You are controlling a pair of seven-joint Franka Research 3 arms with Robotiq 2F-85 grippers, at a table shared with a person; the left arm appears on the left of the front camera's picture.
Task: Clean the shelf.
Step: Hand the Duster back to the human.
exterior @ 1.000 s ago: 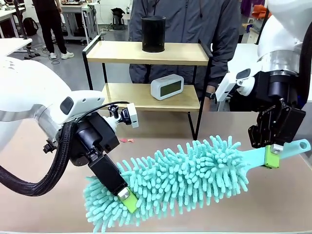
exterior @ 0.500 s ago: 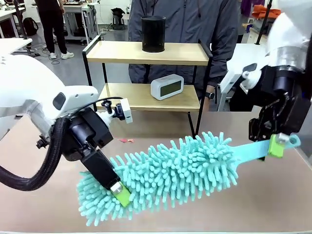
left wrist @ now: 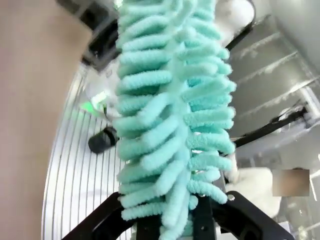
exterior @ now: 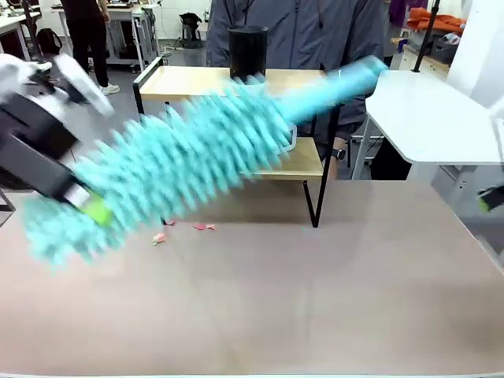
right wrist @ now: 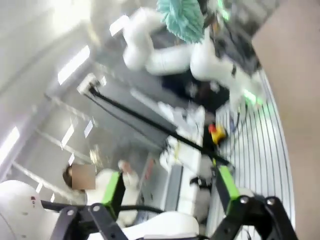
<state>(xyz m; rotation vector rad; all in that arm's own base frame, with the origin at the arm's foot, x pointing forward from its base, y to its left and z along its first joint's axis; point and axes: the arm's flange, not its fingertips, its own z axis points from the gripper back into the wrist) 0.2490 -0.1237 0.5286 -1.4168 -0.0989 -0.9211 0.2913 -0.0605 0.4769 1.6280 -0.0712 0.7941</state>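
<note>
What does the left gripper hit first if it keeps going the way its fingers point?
The duster itself. The left gripper is shut on its fluffy head, which runs straight ahead along the fingers. Past the duster's handle, in the front view, the line probably leads over the shelf toward the person; depth is unclear.

front: across table at person | wrists: tilted up | shared: duster [exterior: 181, 157]

**Materials and finishes**

You have a teal duster [exterior: 181, 157] of soft, fuzzy chenille cloth fingers on a smooth plastic handle. The shelf [exterior: 311, 161] pairs light matt wood boards with a thin black metal frame. The table [exterior: 315, 291] top looks matt and smooth. The person's jacket [exterior: 315, 31] is dark matt cloth.
</note>
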